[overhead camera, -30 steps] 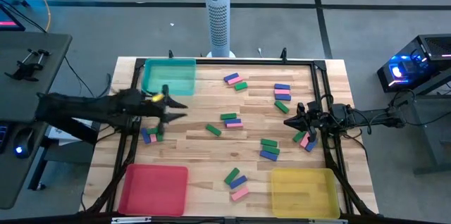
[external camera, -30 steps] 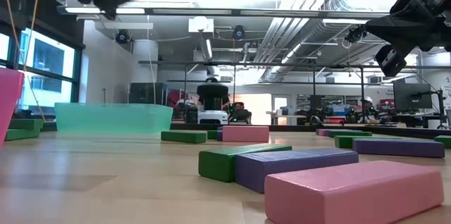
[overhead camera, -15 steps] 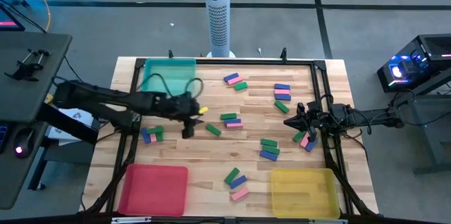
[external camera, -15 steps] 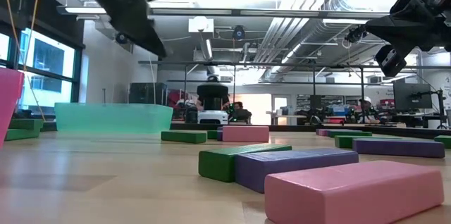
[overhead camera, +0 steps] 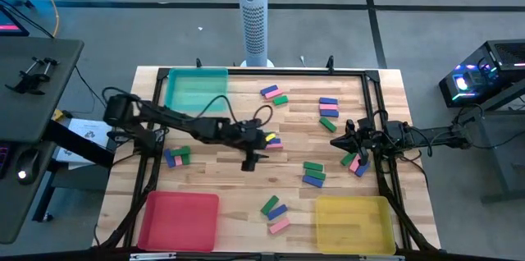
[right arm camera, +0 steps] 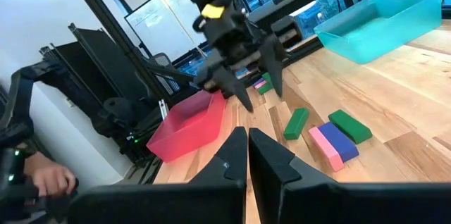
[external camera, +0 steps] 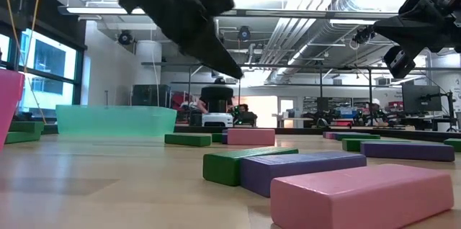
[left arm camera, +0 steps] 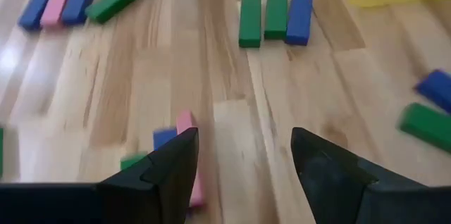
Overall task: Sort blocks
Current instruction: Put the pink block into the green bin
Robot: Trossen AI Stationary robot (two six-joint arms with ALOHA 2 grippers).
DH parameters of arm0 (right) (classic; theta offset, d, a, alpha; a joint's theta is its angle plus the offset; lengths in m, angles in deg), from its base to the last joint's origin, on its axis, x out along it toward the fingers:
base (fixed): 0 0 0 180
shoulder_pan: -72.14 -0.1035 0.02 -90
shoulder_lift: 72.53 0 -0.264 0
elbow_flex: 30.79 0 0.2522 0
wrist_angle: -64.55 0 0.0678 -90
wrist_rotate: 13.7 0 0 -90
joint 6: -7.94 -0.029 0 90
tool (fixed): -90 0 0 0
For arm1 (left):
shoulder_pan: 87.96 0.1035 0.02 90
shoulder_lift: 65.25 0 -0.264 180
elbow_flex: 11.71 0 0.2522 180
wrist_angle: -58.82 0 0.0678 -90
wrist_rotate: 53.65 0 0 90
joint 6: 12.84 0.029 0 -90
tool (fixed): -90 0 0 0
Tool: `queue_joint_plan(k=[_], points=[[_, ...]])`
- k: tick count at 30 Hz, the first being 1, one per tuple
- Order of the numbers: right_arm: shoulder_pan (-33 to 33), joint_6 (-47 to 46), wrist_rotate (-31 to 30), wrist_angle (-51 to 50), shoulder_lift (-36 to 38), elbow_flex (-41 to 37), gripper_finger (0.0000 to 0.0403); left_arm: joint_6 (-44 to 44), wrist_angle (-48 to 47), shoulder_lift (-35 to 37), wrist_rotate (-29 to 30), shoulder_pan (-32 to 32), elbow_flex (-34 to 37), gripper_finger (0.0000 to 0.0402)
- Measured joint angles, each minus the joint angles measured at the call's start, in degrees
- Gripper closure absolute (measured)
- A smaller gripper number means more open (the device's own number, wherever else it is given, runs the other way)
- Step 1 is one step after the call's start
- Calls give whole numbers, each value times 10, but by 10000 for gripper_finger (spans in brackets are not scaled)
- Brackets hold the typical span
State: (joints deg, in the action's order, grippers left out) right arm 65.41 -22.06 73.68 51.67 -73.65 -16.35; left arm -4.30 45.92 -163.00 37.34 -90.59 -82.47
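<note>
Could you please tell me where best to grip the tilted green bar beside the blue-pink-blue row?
Grip the flat green rectangular bar at mid-length, across its narrow width, coming straight down. It lies flat and angled, long sides apparently free; one end nears the row's blue bar.

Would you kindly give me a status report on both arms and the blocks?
Left pincer open, empty, mid-table. Right pincer shut, empty, parked at right edge. Blocks scattered on table; teal tray empty. No obstruction.

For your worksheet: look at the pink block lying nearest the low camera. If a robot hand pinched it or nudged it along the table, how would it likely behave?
The pink block would probably stay stiff, since its edges look straight and solid. Lying flat with broad faces down, it should slide rather than roll or tip. Its small size suggests it is light, though that cannot be confirmed.
</note>
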Motion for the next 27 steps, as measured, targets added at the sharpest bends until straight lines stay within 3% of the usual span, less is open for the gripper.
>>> queue_joint_plan(k=[5, 13, 27], points=[[0, 0, 0, 0, 0, 0, 403, 26, 13, -64, 58, -1, -27, 192], [0, 0, 0, 0, 0, 0, 403, 21, 29, -131, 67, -1, -43, 205], [0, 0, 0, 0, 0, 0, 403, 3, 38, -155, 93, 0, -45, 280]])
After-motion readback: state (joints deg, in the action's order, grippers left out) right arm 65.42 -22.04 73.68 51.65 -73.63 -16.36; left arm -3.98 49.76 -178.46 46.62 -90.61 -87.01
